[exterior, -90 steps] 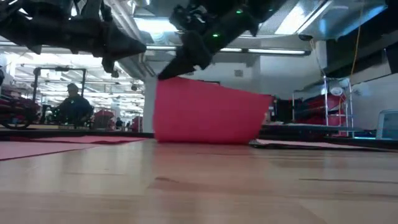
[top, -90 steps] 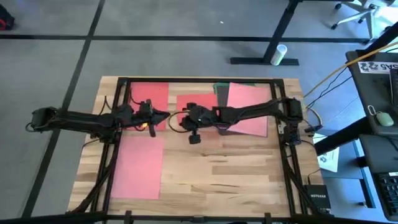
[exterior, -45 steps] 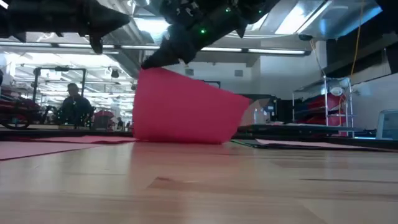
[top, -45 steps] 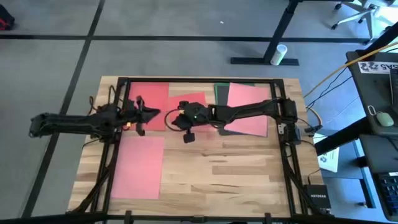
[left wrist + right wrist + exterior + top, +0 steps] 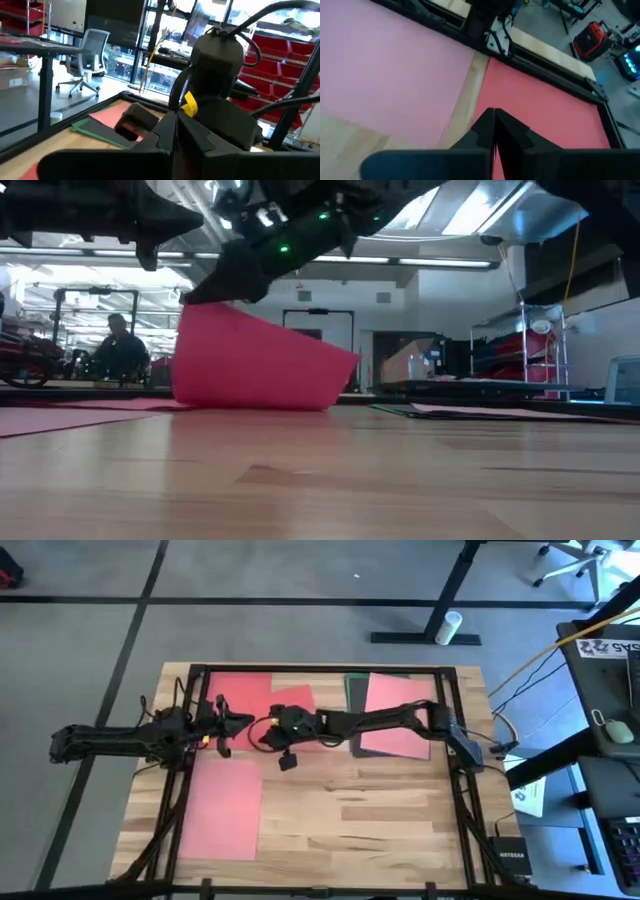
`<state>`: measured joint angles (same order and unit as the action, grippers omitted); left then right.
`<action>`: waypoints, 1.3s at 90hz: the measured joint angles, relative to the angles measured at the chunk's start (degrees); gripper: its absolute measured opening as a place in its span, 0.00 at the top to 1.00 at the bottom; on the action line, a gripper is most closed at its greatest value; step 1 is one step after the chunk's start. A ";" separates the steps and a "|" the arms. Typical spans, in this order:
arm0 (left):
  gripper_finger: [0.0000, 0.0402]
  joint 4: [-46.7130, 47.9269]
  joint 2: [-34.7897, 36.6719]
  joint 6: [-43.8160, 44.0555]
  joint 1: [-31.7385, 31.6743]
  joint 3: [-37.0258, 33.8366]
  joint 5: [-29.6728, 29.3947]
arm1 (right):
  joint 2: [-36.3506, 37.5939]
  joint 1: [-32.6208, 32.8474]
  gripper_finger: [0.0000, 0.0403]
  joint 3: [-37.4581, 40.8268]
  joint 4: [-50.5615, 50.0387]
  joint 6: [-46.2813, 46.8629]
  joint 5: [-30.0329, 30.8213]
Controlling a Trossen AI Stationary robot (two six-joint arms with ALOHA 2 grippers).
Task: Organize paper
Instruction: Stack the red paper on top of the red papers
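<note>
Fingers of the right gripper (image 5: pixel 268 726) are pinched shut on the edge of a red sheet (image 5: pixel 255 365), which stands lifted and tilted above the table (image 5: pixel 350 810) near its centre, toward 11 o'clock. Just beside it at 9 o'clock hovers the left gripper (image 5: pixel 238 722); whether its fingers are apart I cannot tell. Other sheets lie flat: pink (image 5: pixel 225 805) at 8 o'clock, red (image 5: pixel 245 692) at 11, and pink (image 5: pixel 395 710) over dark green (image 5: pixel 356 690) at 1.

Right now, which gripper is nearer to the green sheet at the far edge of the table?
Right. The right gripper, shut on the lifted red sheet, is mid-table, with the green sheet farther back on its own side. The left gripper is farther off, beyond it.
</note>
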<state>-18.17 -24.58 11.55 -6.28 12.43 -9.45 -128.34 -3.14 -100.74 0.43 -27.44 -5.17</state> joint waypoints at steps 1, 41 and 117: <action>1.00 -0.01 0.03 0.00 0.00 0.00 0.00 | -0.34 0.00 1.00 -0.52 -0.03 -0.08 -0.15; 1.00 1.15 1.04 -0.11 -0.02 0.00 0.00 | -9.80 0.00 1.00 -12.75 -1.47 -3.10 -2.01; 1.00 13.60 15.26 -0.37 -0.17 0.00 -3.89 | -9.85 0.15 0.76 -12.71 3.18 0.06 -3.45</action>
<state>-4.57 -9.32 11.18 -6.46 12.43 -13.34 -138.19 -2.98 -113.45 3.62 -27.38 -8.62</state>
